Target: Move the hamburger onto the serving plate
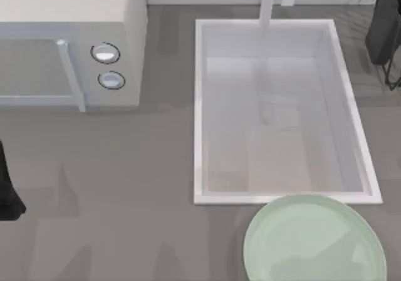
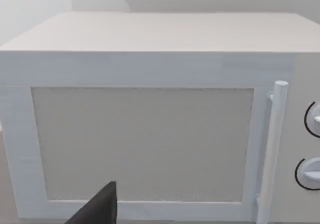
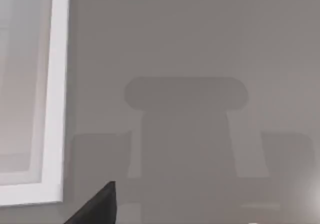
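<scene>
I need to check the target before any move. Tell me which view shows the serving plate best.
The top view. The plate lies there at the near edge, just below the sink, its mint-green face bare, cut off by the frame. The left wrist view faces the microwave; the right wrist view looks at counter beside the sink's rim.

Microwave [image 1: 72, 43] left of sink [image 1: 282, 196]; serving plate [image 1: 313, 246] before sink.

One serving plate [image 1: 313, 240], one sink [image 1: 199, 106], one microwave [image 1: 125, 18], two knobs [image 1: 105, 53]
</scene>
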`<state>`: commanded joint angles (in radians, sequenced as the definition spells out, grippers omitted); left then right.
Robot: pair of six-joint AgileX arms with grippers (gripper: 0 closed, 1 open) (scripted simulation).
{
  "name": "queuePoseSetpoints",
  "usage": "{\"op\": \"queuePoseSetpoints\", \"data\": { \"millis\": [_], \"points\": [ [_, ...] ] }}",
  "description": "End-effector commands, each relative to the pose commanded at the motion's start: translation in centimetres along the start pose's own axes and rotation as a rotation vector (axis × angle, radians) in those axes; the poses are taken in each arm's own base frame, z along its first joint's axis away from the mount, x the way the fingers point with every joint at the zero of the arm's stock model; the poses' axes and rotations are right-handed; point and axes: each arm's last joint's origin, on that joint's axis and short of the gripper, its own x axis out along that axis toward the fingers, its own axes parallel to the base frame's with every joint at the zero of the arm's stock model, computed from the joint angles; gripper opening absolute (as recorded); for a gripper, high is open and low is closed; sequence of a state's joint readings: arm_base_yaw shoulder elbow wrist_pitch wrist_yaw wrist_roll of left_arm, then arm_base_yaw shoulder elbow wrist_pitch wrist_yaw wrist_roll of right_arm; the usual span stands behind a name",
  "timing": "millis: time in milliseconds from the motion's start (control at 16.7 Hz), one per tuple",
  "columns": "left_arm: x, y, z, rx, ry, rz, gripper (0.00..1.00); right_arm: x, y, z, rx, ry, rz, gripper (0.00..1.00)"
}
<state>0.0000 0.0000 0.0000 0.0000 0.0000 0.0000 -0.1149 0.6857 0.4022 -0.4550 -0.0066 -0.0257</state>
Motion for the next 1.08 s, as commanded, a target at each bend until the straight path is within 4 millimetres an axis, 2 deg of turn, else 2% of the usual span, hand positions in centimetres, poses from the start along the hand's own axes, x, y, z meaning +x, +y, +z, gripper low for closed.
{"op": "queuePoseSetpoints", "data": {
  "millis": [240, 540, 780, 1080],
  "points": [
    [0.0, 0.0, 0.0, 0.000, 0.000, 0.000, 1.00, 3.0, -1.1, 1.9, 0.042, 0.411, -0.024, 1.00],
    [0.0, 0.0, 0.0, 0.000, 0.000, 0.000, 1.00, 6.3, -2.6, 3.8, 0.094, 0.736, -0.028, 1.00],
    [0.0, 0.0, 0.0, 0.000, 0.000, 0.000, 1.00, 7.5, -3.2, 4.4, 0.113, 0.829, -0.026, 1.00],
    [0.0, 0.0, 0.0, 0.000, 0.000, 0.000, 1.00, 7.5, -3.1, 4.4, 0.109, 0.829, -0.024, 1.00]
  ]
}}
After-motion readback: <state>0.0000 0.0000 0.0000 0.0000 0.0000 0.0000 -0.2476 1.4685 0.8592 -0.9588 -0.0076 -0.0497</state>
